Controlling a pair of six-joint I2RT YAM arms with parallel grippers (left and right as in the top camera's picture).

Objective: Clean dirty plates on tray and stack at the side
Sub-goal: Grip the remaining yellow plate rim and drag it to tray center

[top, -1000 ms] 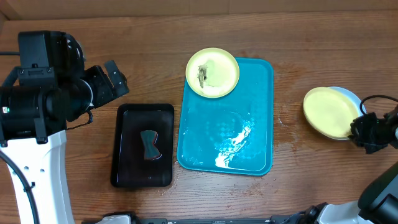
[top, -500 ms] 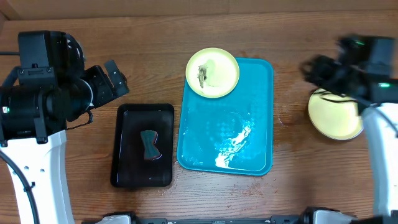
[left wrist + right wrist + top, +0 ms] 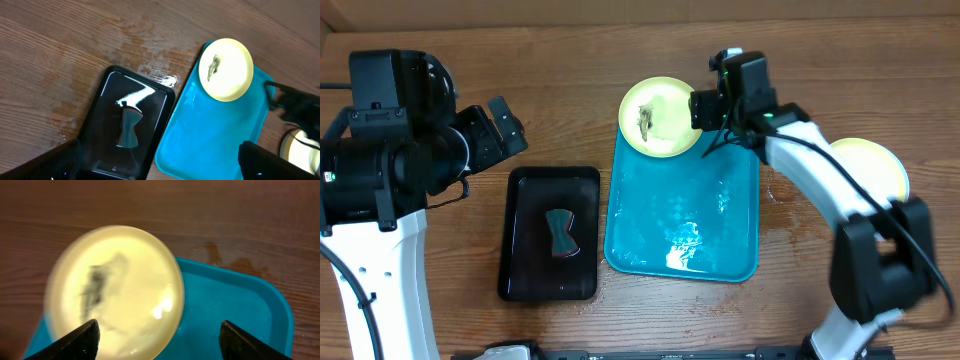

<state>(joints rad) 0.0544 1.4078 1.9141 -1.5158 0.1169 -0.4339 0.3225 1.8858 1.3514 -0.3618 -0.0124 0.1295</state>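
Bench: brown wood, seen from above.
Left gripper: spread, raised left of the blue tray.
Smeared plate: blue tray's far-left corner, overhanging its rim.
Right gripper: spread wide just right of that plate, arm reaching across the tray.
Second plate: on the bench, far right.

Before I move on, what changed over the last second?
The right gripper swung left from the plate stack at the table's right side to the dirty plate on the blue tray's far corner, jaws open, holding nothing. The left gripper, dirty plate, blue tray, black tray and sponge stayed put.
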